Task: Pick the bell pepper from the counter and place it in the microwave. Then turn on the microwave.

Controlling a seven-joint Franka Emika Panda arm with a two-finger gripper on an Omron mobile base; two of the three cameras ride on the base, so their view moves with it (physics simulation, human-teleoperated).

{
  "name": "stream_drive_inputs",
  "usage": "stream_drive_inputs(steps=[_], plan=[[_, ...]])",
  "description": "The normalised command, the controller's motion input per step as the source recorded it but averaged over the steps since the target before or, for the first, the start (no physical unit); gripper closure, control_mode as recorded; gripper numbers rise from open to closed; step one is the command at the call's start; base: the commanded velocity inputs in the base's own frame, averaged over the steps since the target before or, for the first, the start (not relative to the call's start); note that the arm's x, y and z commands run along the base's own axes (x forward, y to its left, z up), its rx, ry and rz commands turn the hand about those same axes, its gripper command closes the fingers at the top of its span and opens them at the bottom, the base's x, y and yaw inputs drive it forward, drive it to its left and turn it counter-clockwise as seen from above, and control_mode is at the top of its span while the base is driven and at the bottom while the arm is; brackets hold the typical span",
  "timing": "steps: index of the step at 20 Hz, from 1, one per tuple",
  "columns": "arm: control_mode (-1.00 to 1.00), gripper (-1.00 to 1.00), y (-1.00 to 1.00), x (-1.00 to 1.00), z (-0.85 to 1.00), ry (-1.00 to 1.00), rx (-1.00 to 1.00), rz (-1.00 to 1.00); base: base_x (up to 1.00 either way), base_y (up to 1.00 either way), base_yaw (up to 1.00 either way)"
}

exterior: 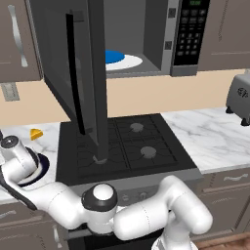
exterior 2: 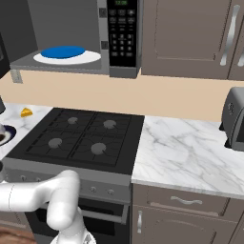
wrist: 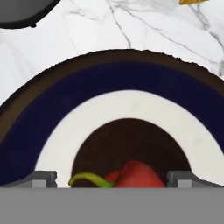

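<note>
Two finger tips of the gripper [wrist: 113,178] stand wide apart, one on each side of the bell pepper [wrist: 133,176], with nothing clamped between them yet. The pepper lies at the dark centre of the dark-rimmed plate [wrist: 122,74], which rests on the counter [wrist: 96,35] left of the stovetop [exterior: 127,144] — its green stem curls off toward the left tip. By the look of it, the hand hangs straight over the plate so that the jaws can close across the pepper's body. Up above, the microwave [exterior: 188,34] has its door [exterior: 80,73] swung fully open, baring the white turntable [exterior 2: 66,56] with a blue plate on it — ready to receive the pepper. A small yellow wedge [exterior: 35,133] sits on the counter beyond the plate.
</note>
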Motion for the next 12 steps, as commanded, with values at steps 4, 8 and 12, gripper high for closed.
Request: stream_drive_inputs(steps=[4,8,12], plan=[[-1.0,-1.0,0.0,0.08,-0.17,0.11,0.0,0.0,0.0,0.0,0.0],[-1.0,-1.0,0.02,0.02,-0.27,0.16,0.0,0.0,0.0,0.0,0.0],[-1.0,-1.0,0.02,-0.01,-0.32,0.15,0.0,0.0,0.0,0.0,0.0]])
